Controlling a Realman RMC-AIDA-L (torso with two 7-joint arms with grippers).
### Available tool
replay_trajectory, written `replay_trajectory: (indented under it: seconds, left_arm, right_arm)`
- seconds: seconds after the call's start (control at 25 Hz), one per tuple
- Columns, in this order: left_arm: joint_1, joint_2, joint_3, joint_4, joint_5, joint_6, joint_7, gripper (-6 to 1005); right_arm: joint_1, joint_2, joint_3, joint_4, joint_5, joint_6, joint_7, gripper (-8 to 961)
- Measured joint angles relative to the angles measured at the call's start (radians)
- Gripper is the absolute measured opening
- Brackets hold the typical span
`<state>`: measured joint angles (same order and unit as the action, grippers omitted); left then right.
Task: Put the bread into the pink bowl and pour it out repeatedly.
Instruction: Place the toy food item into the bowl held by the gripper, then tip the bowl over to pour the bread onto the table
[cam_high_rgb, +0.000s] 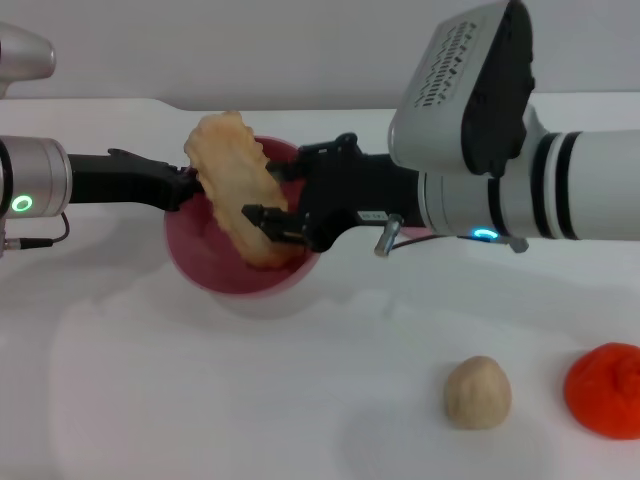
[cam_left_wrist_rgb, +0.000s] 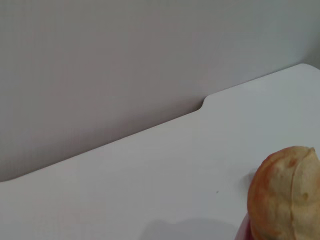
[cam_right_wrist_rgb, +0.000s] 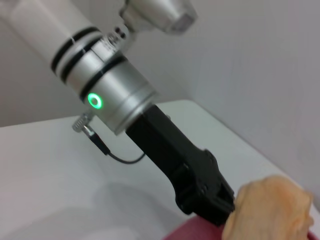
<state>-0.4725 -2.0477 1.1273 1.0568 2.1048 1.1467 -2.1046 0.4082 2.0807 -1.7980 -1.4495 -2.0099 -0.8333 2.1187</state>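
Tan ridged bread (cam_high_rgb: 236, 187) in glossy pink bowl (cam_high_rgb: 205, 255)

Bread (cam_high_rgb: 235, 185) leaning in pink bowl (cam_high_rgb: 205, 255) at table (cam_high_rgb: 200, 400) centre-rear; left pincer (cam_high_rgb: 185, 185) at bowl's left rim, right pincer (cam_high_rgb: 275, 225) on bread's right; two lumps front right.

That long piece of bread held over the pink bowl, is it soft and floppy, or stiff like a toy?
The bread looks stiff: the left gripper pinches only its left side, yet it stands straight above the pink bowl. It is probably light, since the left gripper alone carries it. Its ridges likely help grip.
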Motion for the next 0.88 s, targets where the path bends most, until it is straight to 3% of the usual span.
replay_trajectory:
  seconds: [0.24,0.48,0.72,0.88]
  left_arm:
    - [0.000,0.000,0.000,-0.001,0.001,-0.002,0.000,43]
    - [0.000,-0.003,0.008,-0.005,0.001,-0.017,0.000,43]
    - [0.000,-0.007,0.010,-0.017,0.001,-0.030,0.000,43]
    - [-0.001,-0.008,0.012,-0.024,-0.003,-0.040,0.000,43]
  right_arm:
    - [-0.016,0.002,0.037,-0.057,0.008,0.030,-0.074,511]
    - [-0.054,0.008,0.042,-0.064,0.118,0.218,-0.226,512]
    - [-0.134,0.004,0.045,-0.052,0.673,0.326,-0.721,512]
    - [-0.200,0.002,0.072,0.017,1.213,0.173,-1.228,513]
